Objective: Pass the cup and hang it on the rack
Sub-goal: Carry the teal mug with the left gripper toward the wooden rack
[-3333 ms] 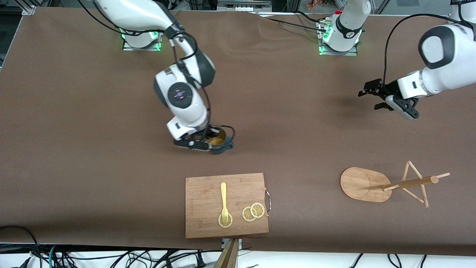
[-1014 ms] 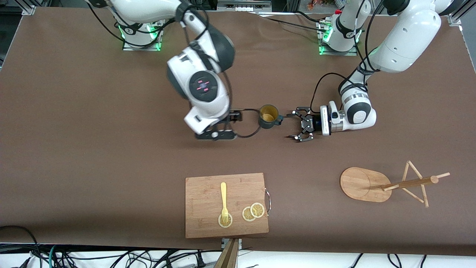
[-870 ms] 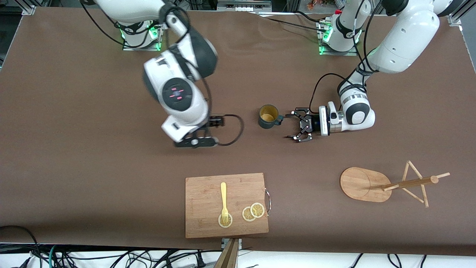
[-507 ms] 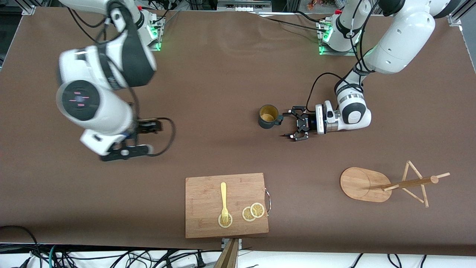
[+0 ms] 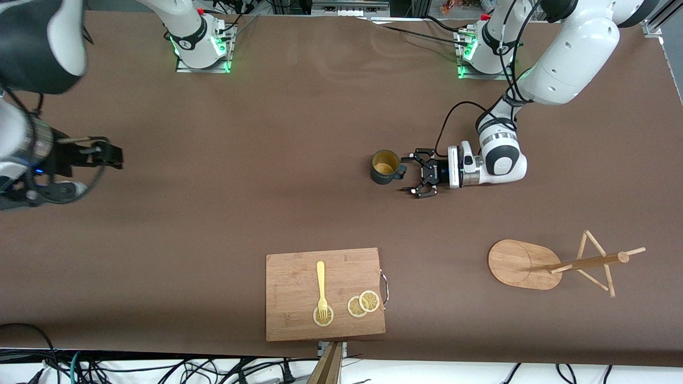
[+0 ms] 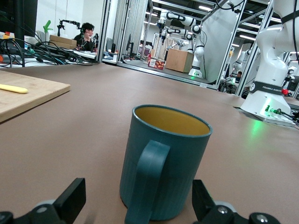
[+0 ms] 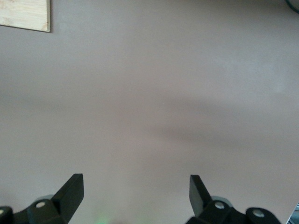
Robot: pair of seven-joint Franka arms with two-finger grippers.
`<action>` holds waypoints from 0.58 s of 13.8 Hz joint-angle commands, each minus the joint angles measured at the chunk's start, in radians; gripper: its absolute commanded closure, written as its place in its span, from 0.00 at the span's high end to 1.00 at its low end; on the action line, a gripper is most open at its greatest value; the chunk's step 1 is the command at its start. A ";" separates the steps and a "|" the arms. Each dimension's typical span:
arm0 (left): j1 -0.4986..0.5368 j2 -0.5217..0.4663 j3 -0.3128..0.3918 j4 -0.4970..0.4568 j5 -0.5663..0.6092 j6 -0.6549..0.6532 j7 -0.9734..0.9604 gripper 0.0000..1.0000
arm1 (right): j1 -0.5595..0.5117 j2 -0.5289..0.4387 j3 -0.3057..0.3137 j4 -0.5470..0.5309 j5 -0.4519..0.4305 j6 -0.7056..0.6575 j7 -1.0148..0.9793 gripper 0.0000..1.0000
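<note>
Left gripper is sitting low over the table, aimed sideways at the cup, fingers spread wide and gripping nothing. In the left wrist view the cup is standing upright just ahead of the two fingertips, handle facing the gripper, not touched by either one.

Right gripper is hanging over bare table at the right arm's end, well apart from the cup, fingers spread and empty. Right wrist view is showing only brown table mat under its fingertips, plus a board corner.

Near to far:
- Cutting board is lying nearest the front camera, mid-table. A yellow fork is resting on it, tines on a lemon slice; two more lemon slices are overlapping beside it.
- Rack is standing a bit farther back, toward the left arm's end, oval base on the table, pegs bare.
- Cup is sitting farther still, around mid-table, yellowish inside showing, handle pointing at the left gripper.
- Arm bases are lining the edge farthest from the camera, green lights glowing.
</note>
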 commanded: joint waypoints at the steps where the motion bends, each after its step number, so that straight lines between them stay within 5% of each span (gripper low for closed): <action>1: -0.005 -0.009 -0.014 -0.019 -0.069 0.000 0.076 0.86 | -0.095 -0.154 0.060 -0.097 -0.001 0.017 -0.011 1.00; 2: -0.007 -0.009 -0.019 -0.017 -0.081 0.003 0.125 0.59 | -0.122 -0.196 0.060 -0.124 0.001 0.043 -0.013 1.00; 3: -0.007 -0.007 -0.022 -0.019 -0.112 0.002 0.164 0.46 | -0.146 -0.229 0.062 -0.163 0.001 0.057 -0.013 1.00; 4: -0.007 -0.006 -0.022 -0.019 -0.115 0.002 0.168 0.40 | -0.163 -0.256 0.062 -0.184 0.001 0.057 -0.011 1.00; 7: -0.007 -0.003 -0.020 -0.023 -0.115 0.003 0.182 0.00 | -0.220 -0.283 0.063 -0.259 -0.005 0.058 -0.016 1.00; 8: -0.005 -0.003 -0.020 -0.023 -0.115 0.003 0.182 0.00 | -0.223 -0.283 0.073 -0.276 -0.008 0.054 -0.013 1.00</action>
